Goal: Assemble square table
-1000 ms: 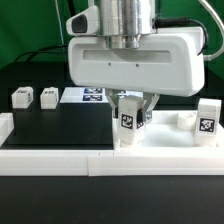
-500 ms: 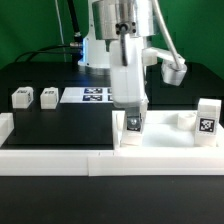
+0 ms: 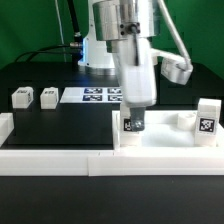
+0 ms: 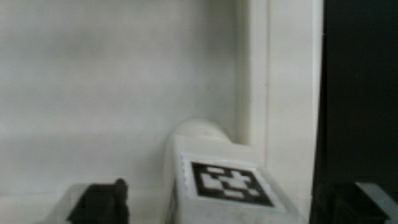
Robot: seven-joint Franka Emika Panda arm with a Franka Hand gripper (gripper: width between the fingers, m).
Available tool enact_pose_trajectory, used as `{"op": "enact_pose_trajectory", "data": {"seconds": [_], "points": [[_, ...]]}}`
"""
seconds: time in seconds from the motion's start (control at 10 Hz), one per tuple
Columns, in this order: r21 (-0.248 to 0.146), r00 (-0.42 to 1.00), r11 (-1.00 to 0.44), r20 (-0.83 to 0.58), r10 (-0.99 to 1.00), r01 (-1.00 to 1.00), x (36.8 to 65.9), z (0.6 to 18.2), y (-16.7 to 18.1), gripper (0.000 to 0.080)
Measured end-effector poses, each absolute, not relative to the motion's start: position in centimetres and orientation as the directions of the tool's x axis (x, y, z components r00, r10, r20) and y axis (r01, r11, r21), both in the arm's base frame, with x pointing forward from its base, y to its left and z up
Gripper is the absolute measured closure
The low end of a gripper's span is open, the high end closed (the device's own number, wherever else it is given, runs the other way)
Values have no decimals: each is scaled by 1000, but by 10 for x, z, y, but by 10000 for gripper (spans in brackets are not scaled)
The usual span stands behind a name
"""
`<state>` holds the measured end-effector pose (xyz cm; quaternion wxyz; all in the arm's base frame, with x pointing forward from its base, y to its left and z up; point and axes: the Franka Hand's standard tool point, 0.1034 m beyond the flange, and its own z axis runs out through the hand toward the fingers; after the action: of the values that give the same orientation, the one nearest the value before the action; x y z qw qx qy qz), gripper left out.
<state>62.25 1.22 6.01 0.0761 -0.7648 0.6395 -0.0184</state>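
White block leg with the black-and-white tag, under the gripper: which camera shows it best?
The wrist view: the white plastic block leg shows close up, tag plain, the gripper open around it. The exterior view shows only its tagged face; the gripper hides the rest.

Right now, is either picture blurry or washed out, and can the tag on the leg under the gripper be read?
Exterior view: the arm is smeared, while the leg under it and the marker board look fairly sharp; the table top is bright with little detail. Wrist view: soft all over; the leg's tag pattern shows, fuzzy at the edges, and the fingers are dark blurs.
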Motion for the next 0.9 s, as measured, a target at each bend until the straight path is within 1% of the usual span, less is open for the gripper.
{"op": "enact_pose_trajectory", "data": {"seconds": [0.1,0.2,0.4,0.5,0.6,0.7,0.8,0.9], "points": [[-149,328,-317,-51,-943,-937,622,59,11,188],[-149,330,-319,-51,-943,-936,622,59,12,157],[-154,483,-475,-22,-875,-867,622,59,11,152],[-151,592,-585,1,-806,-797,622,59,10,150],[-124,763,-762,49,-644,-635,624,62,9,150],[-102,874,-876,80,-479,-471,626,65,10,150],[-87,924,-927,90,-371,-364,625,65,10,150],[-88,917,-920,89,-389,-382,625,65,9,153]]}}
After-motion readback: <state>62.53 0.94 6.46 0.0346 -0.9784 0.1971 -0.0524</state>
